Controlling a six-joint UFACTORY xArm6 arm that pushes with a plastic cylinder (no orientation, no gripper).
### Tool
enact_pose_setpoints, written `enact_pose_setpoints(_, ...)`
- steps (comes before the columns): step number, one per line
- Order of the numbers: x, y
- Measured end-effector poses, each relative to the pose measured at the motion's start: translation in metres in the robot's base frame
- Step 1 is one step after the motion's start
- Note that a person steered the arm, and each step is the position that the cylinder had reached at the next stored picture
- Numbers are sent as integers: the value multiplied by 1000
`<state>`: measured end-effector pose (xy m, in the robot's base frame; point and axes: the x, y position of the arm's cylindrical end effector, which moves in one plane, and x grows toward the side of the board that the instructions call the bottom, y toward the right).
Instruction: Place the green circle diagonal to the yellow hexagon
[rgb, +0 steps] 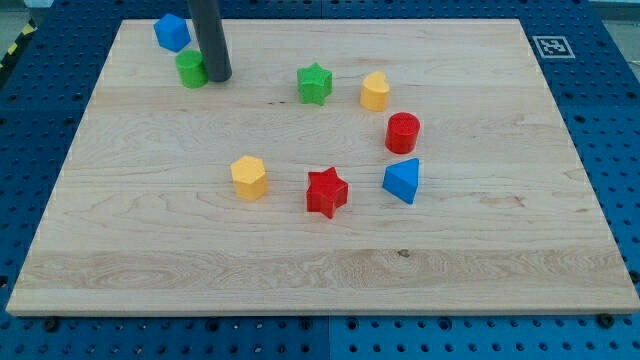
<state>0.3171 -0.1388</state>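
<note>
The green circle (190, 69) sits near the board's top left corner. My tip (219, 76) stands right against its right side, touching it or nearly so. The yellow hexagon (249, 177) lies well below and to the right, left of the board's middle. The rod comes down from the view's top and hides none of the green circle.
A blue block (172, 32) lies just above the green circle. A green star (314, 83), a yellow block (375, 91), a red cylinder (403, 132), a blue triangular block (402, 180) and a red star (326, 192) form an arc right of the middle on the wooden board (480, 260).
</note>
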Motion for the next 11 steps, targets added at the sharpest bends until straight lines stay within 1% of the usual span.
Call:
enact_pose_setpoints(1, 11, -1)
enact_pose_setpoints(4, -3, -43)
enact_pose_setpoints(5, -17, -57)
enact_pose_setpoints(6, -22, -63)
enact_pose_setpoints(7, -19, -60)
enact_pose_setpoints(8, 14, -13)
enact_pose_setpoints(9, 52, 59)
enact_pose_setpoints(10, 76, 139)
enact_pose_setpoints(11, 70, 194)
